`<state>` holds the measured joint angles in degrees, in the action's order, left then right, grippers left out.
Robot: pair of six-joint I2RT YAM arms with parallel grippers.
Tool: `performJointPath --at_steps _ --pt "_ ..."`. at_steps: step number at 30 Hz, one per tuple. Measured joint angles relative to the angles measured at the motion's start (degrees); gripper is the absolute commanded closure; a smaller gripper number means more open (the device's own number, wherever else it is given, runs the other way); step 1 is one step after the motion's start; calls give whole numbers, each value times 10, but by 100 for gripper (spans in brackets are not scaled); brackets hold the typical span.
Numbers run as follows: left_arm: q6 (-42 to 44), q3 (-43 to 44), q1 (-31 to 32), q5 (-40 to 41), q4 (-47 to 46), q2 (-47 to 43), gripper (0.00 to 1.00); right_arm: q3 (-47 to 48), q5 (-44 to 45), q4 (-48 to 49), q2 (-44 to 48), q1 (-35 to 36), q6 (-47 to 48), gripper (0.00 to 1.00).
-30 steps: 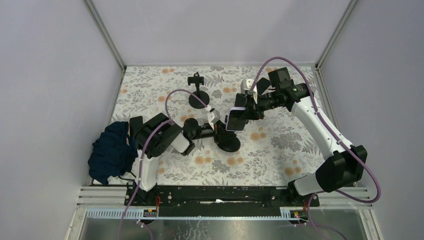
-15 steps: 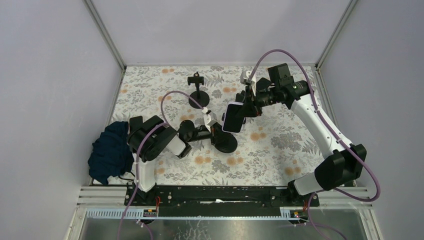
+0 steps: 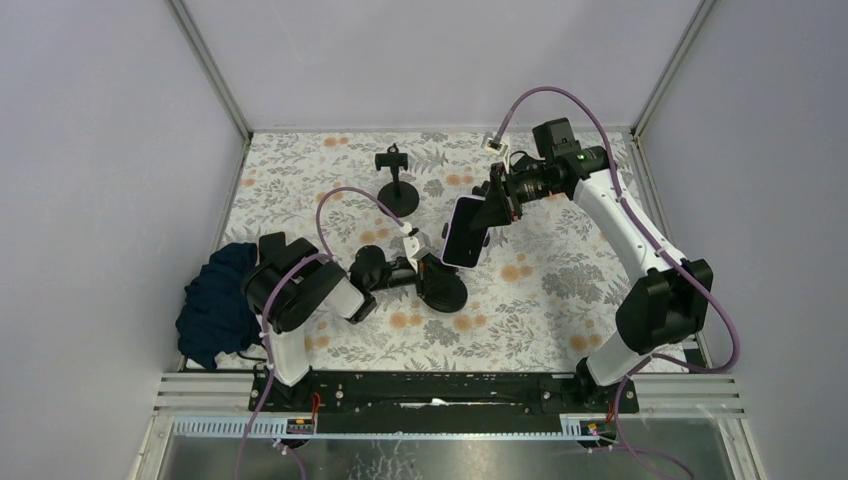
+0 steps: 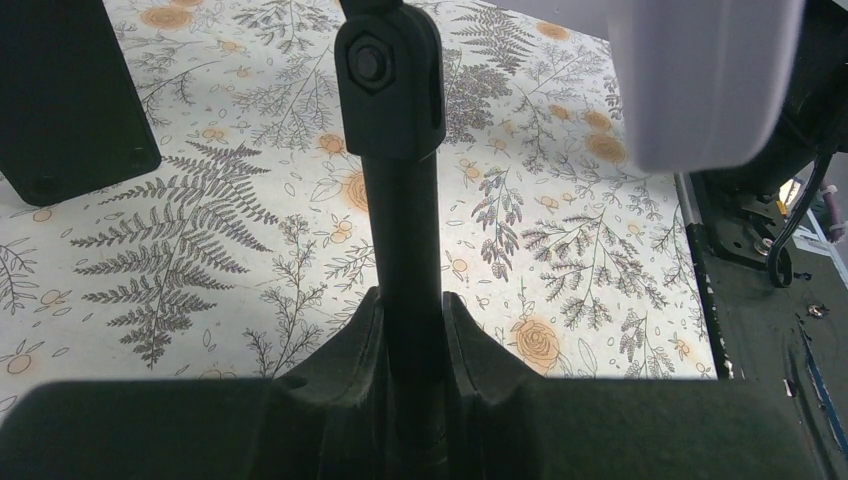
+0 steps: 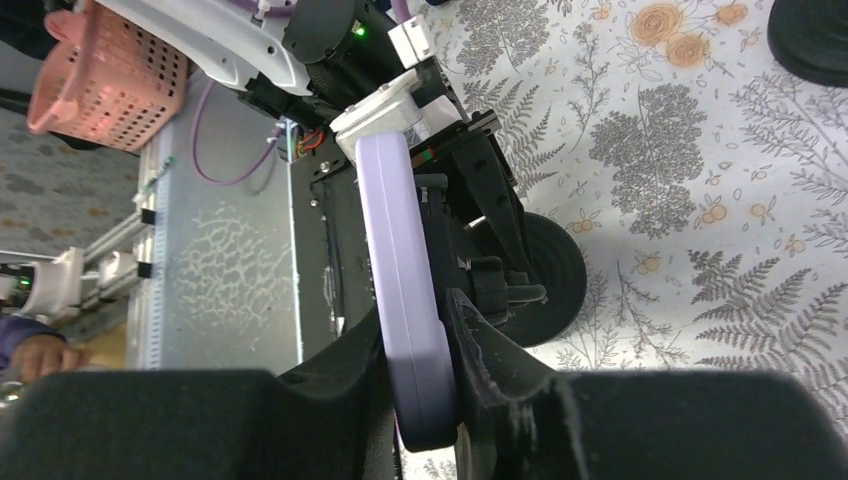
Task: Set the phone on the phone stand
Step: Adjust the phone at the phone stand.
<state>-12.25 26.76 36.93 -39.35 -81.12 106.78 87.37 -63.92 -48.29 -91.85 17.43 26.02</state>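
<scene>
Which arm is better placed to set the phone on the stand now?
Right. The right gripper holds the phone close to the stand, while the left gripper is shut on the stand's pole and so is busy.

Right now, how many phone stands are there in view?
2. The far stand stands alone at the far middle of the table. The near stand is at the centre, its pole in the left gripper. No others show.
</scene>
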Motion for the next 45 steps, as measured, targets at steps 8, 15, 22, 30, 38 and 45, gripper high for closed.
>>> performJointPath --at_steps 8,15,22,30,38,45 --pt "8 -7 8 10 20 -16 100 13 -37 -5 -36 -20 -60 70" --pt "9 -7 13 13 21 -20 100 13 -43 18 -43 -31 -104 56" --pt "13 -7 16 12 21 -21 100 10 -47 56 -43 -37 -132 40" --pt "13 -6 23 7 21 -21 100 -39 -52 111 -20 -39 -164 20" --pt "12 2 32 -3 20 -21 100 -133 -60 214 37 -40 -219 16" --pt "-1 24 32 -5 19 -21 100 -172 -73 290 60 -39 -271 19"
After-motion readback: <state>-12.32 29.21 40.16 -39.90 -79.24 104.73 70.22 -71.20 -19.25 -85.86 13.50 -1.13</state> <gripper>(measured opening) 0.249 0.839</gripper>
